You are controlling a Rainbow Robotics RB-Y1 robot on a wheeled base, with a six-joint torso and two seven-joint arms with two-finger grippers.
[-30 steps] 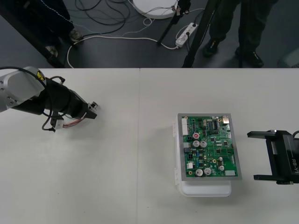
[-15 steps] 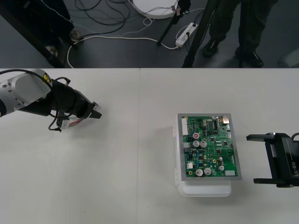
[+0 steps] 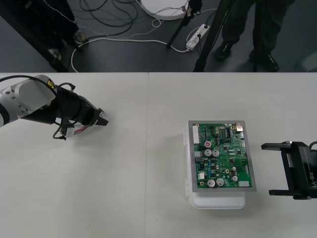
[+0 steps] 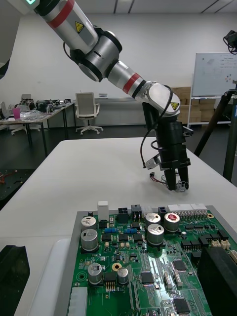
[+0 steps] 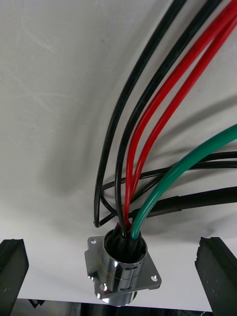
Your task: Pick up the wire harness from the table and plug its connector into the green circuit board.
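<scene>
Plain light table (image 3: 148, 188) seen from above, with a strip of dark floor past its far edge. From the table's left edge, the silver left arm (image 3: 27, 101), reaching in over the left half, closer to the far edge than to the near one. On the right half, closer to the near edge, a green circuit board (image 3: 225, 156) lying flat on a white base (image 3: 218, 201). At the right edge, near the board but apart from it, the right gripper (image 3: 275, 168), parked, with two black fingers (image 3: 277, 145) spread wide and nothing between them. At the end of the left arm, the left gripper (image 3: 99, 119), pointed down at the table top and well apart from the board. Under and just behind this gripper, the wire harness (image 3: 79, 129), on the left half of the table, far from the board. In the left wrist view, the fingers (image 5: 12, 269) of the left gripper also far apart, so open, one on each side of the harness and touching no part of it. Between them, the round metal socket (image 5: 123, 269) with a square flange and small holes at the flange corners. From the socket, thin wires fanning out close over the table: black wires (image 5: 111, 148), red wires (image 5: 148, 133) and one green wire (image 5: 170, 180).
</scene>
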